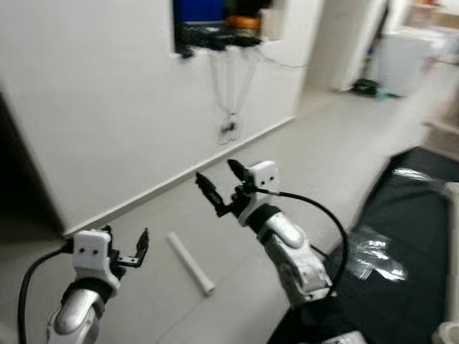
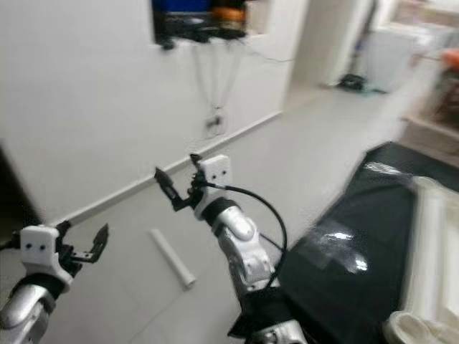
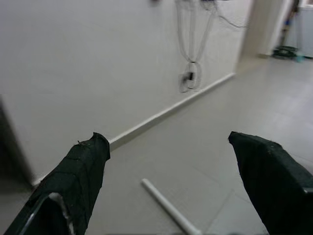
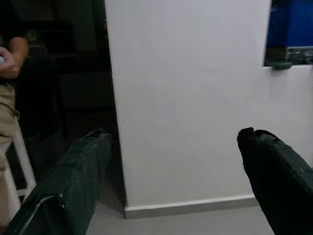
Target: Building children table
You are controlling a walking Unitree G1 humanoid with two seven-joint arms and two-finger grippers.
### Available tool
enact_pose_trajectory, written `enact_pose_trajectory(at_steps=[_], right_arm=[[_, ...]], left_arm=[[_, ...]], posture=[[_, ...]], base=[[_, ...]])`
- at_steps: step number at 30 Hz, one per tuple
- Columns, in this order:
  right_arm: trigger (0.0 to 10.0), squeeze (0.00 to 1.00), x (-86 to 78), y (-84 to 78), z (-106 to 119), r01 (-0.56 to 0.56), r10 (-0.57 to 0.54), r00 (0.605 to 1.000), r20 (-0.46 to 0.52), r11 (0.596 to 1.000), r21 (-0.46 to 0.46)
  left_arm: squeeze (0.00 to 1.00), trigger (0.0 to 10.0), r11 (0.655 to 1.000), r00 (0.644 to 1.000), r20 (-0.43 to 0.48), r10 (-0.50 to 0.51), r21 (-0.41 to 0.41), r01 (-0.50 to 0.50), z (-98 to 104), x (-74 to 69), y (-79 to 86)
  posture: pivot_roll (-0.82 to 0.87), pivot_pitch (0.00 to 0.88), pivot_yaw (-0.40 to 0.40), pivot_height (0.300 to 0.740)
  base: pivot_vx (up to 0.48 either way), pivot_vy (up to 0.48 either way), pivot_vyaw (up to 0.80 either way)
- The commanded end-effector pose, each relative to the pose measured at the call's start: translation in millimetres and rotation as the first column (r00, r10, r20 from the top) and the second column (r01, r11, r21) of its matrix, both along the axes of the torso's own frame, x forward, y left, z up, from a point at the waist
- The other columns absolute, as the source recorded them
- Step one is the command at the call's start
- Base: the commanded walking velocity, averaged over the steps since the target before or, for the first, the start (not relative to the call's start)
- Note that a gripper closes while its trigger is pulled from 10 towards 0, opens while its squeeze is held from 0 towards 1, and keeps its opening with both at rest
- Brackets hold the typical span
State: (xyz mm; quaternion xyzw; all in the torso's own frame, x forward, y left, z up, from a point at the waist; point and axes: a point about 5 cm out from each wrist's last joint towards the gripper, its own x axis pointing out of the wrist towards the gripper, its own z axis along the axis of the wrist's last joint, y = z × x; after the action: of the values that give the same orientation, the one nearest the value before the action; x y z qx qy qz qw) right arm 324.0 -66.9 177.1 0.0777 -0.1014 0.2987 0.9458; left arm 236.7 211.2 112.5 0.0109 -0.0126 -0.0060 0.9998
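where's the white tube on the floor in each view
Left eye view: white tube lies on the floor between the two arms, nearer the left gripper.
Right eye view: low and left of centre, below the right gripper.
Left wrist view: bottom centre, between the black fingers.
Right wrist view: not in it.
Shared landmark: the wall's white baseboard.

Your left tool [image 1: 128, 249] hangs low with fingers spread; your right tool [image 1: 217, 186], raised higher on its bent arm, gapes too.

White wall [image 1: 93, 107] with skirting board [image 1: 179, 185], pale tiled floor [image 1: 323, 150], black mat [image 1: 401, 236], hanging cables [image 1: 231, 86]
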Motion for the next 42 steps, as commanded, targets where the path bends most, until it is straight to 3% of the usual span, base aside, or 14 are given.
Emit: enact_pose_trajectory(at_steps=[1, 3, 4, 5, 12, 23, 29, 34, 42], right_arm=[[10.0, 0.98, 0.8, 2.7, 2, -0.005, 0.005, 1.0, -0.005, 1.0, 0.021], [10.0, 0.98, 1.0, 2.4, 2, -0.004, 0.004, 1.0, -0.006, 1.0, 0.021], [10.0, 0.24, 1.3, 2.0, 3, -0.003, 0.003, 1.0, -0.009, 0.999, 0.032], [10.0, 0.0, 1.5, 1.7, 3, -0.002, 0.002, 1.0, -0.01, 0.999, 0.04], [10.0, 0.0, 3.1, -0.5, 3, 0.018, -0.017, 1.0, -0.025, 0.998, 0.053], [10.0, 0.0, 5.6, -1.8, 3, 0.034, -0.033, 0.999, -0.029, 0.998, 0.051], [10.0, 0.0, 4.9, -0.9, 4, 0.045, -0.044, 0.999, 0.025, 0.998, -0.035], [10.0, 0.0, 6.1, -1.6, 2, 0.04, -0.04, 0.999, -0.022, 0.999, 0.031], [10.0, 0.0, 6.9, -2.5, 2, 0.047, -0.047, 0.999, -0.021, 0.998, 0.031]], left_arm=[[0.0, 10.0, 1.0, 1.0, -0.001, 0.005, 0.007, -0.005, -2, 0.2, 0.5], [0.0, 10.0, 1.0, 1.0, 0.0, 0.006, 0.007, -0.006, -2, 0.3, 0.5], [0.0, 10.0, 1.0, 1.0, 0.001, 0.007, 0.007, -0.007, -2, 0.5, 0.7], [0.0, 10.0, 1.0, 1.0, 0.001, 0.008, 0.008, -0.008, -2, 0.7, 0.8], [0.0, 10.0, 1.0, 1.0, 0.022, 0.012, -0.016, -0.011, 1, 2.0, 1.4], [0.0, 10.0, 1.0, 0.999, 0.053, 0.007, -0.02, -0.006, 7, 5.3, 0.3], [0.0, 10.0, 1.0, 0.998, 0.061, -0.003, -0.018, 0.004, 9, 7.2, -0.3], [0.0, 10.0, 1.0, 0.998, 0.062, -0.014, -0.015, 0.015, 9, 8.3, -2.4], [0.0, 10.0, 1.0, 0.998, 0.061, -0.024, -0.009, 0.024, 9, 9.6, -3.2]], posture=[[0.1, 0.0, -0.116, 0.74], [0.1, 0.0, -0.115, 0.74], [0.1, 0.0, -0.115, 0.74], [0.1, 0.0, -0.115, 0.74], [0.1, 0.0, -0.115, 0.74], [0.1, 0.0, -0.115, 0.74], [0.09, 0.0, -0.111, 0.74], [0.09, 0.0, -0.111, 0.74], [0.09, 0.0, -0.11, 0.74]], base=[[0.0, 0.0, 0.8], [0.0, 0.0, 0.8], [0.0, 0.0, 0.0], [0.0, 0.0, 0.0], [0.0, 0.0, 0.0], [0.286, 0.0, 0.0], [0.294, 0.0, 0.27], [0.292, 0.0, 0.32], [0.294, 0.0, 0.0]])
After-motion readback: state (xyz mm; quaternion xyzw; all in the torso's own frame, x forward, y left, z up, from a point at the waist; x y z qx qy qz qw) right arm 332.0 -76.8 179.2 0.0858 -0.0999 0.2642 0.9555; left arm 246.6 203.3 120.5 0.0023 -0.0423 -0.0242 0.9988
